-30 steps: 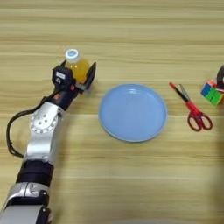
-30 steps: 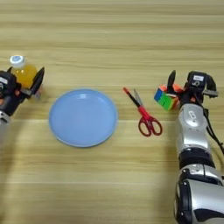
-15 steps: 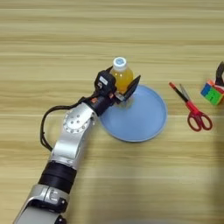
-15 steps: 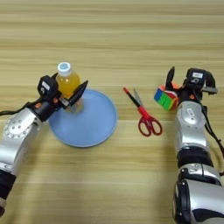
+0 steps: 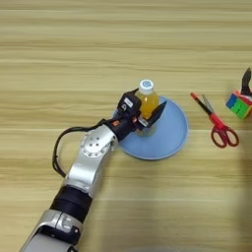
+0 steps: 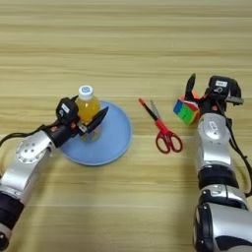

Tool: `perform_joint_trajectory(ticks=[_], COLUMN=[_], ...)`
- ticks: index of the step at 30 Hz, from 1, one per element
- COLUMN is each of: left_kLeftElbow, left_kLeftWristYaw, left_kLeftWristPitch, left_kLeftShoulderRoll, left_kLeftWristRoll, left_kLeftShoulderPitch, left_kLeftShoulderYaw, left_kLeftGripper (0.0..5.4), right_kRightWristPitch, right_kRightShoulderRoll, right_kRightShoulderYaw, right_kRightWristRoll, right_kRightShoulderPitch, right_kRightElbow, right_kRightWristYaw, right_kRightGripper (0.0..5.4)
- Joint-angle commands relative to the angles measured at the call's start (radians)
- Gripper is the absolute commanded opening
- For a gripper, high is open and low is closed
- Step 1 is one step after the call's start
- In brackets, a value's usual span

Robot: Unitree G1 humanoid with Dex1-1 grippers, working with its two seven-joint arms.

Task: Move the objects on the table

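1. Left eye view shows the left tool [image 5: 147,117] reaching in over the near-left part of the round light-blue plate [image 5: 172,140], its two black fingers [image 5: 158,112] clenched around the orange-juice bottle [image 5: 146,106].
2. That bottle stands upright with its white cap [image 5: 146,86] on top, over the left part of the plate; whether its base touches the plate cannot be told.
3. The plate lies flat on the worktop [image 5: 74,49], roughly mid-scene.
4. Red-handled scissors [image 6: 162,129] lie on the worktop to the right of the plate, apart from it, blades pointing away to the far left and handles nearer the robot.
5. The multicoloured puzzle cube [image 6: 185,110] sits just right of the scissors.
6. The right tool [image 6: 202,96] is at the cube, one black finger [image 6: 189,87] standing up at the cube's far-left side and the rest of the tool on its right; it is open, not grasping the cube.
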Motion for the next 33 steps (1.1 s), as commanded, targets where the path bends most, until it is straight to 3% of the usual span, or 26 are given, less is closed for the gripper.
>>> perform_joint_trajectory(ticks=[1,19,23,33], left_kLeftElbow=[0.018,-0.010,-0.081,-0.221], left_kLeftWristYaw=[0.022,0.034,-0.030,-0.117], left_kLeftWristPitch=[-0.008,-0.033,-0.025,-0.006], left_kLeftShoulderRoll=[-0.003,-0.007,-0.024,-0.032], left_kLeftWristRoll=[0.031,0.021,-0.084,-0.246], left_kLeftShoulderPitch=[-0.013,-0.015,0.001,0.022], left_kLeftShoulderYaw=[-0.001,0.023,0.044,0.081], left_kLeftGripper=[3.83,5.39,5.39,5.39], right_kRightWristPitch=[0.020,0.022,0.022,0.022], right_kRightShoulderRoll=[0.003,0.004,0.005,0.005], right_kRightShoulderYaw=[0.002,0.004,0.005,0.005], right_kRightWristRoll=[0.000,-0.002,-0.003,-0.003], right_kRightShoulderPitch=[0.003,0.006,0.008,0.010], right_kRightElbow=[-0.015,-0.017,-0.019,-0.019], right_kRightWristYaw=[0.000,0.002,0.003,0.007], right_kRightGripper=[5.40,5.40,5.40,5.40])
